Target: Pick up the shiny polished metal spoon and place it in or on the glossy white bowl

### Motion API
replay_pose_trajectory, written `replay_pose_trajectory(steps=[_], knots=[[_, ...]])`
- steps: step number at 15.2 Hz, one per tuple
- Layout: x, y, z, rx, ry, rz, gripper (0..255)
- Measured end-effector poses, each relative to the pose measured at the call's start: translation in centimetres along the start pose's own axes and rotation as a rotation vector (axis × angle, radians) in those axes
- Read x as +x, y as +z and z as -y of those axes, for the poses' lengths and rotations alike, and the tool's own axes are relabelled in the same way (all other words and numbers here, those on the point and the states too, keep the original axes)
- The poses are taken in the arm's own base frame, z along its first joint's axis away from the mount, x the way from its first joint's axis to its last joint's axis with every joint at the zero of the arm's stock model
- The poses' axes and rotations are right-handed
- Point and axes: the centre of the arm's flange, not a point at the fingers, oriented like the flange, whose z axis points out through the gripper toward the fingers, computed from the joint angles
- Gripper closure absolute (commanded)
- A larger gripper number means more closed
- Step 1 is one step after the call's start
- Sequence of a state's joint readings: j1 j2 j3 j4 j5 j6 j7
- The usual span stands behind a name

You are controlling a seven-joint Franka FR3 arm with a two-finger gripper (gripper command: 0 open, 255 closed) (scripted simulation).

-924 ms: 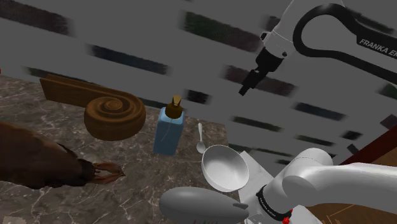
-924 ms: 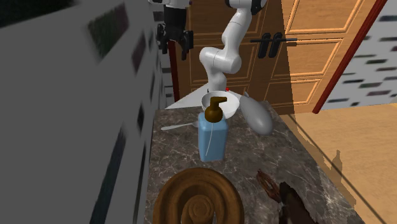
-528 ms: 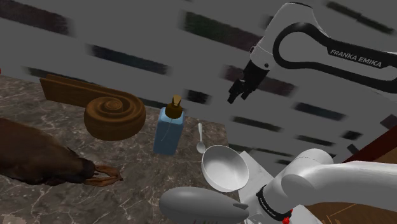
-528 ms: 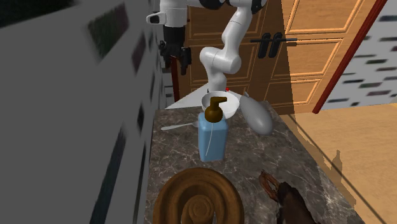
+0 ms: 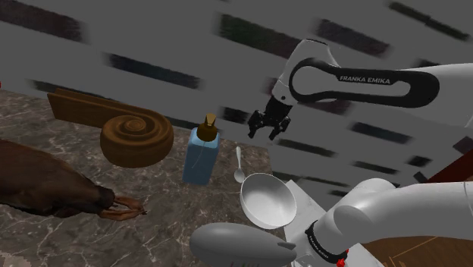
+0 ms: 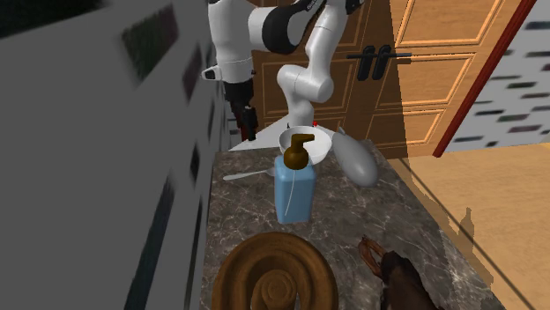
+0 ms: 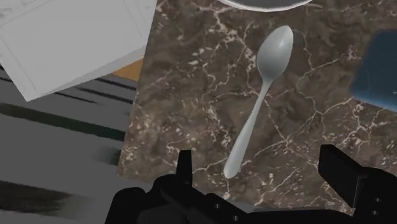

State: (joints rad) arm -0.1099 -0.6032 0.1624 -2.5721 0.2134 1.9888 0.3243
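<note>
A pale grey metal spoon (image 5: 238,165) lies on the marble counter between the blue soap bottle (image 5: 202,155) and the white bowl (image 5: 267,200), its scoop end nearest the bowl. My gripper (image 5: 265,132) hangs open in the air above the spoon, close to the wall. In the wrist view the spoon (image 7: 261,95) lies straight ahead between the two spread fingers (image 7: 185,167), its handle tip nearest me, and the bowl's rim (image 7: 264,4) is just beyond the scoop. From the second exterior view the gripper (image 6: 247,123) is above the spoon (image 6: 245,176), with the bowl (image 6: 284,142) partly hidden behind the bottle.
A grey wall runs close along the counter behind the spoon. A wooden scroll ornament (image 5: 136,136), a brown animal figure (image 5: 45,190) and a grey oval object (image 5: 235,244) sit on the counter. The white stand (image 7: 76,38) adjoins the counter's edge.
The arm has swung down and toward the shoulder view's left, bringing the open gripper from high up to just above the spoon. The spoon and bowl have not moved.
</note>
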Motion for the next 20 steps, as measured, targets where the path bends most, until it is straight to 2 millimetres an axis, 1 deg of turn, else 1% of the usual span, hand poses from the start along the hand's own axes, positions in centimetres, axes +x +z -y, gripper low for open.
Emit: replay_pose_trajectory(steps=[1, 3, 6, 8, 10, 14, 20], knots=[[0.3, 1.2, 0.0, 0.011, 0.046, 0.012, 0], [1.1, 3.8, 0.7, 0.031, 0.137, 0.035, 0], [2.2, 7.6, 0.9, 0.063, 0.272, 0.070, 0], [2.4, 9.3, 1.0, 0.071, 0.309, 0.078, 0], [2.5, 10.5, 1.3, 0.073, 0.319, 0.080, 0], [2.5, 12.4, 1.4, 0.074, 0.322, 0.081, 0], [2.4, 12.8, 1.5, 0.074, 0.322, 0.080, 0]])
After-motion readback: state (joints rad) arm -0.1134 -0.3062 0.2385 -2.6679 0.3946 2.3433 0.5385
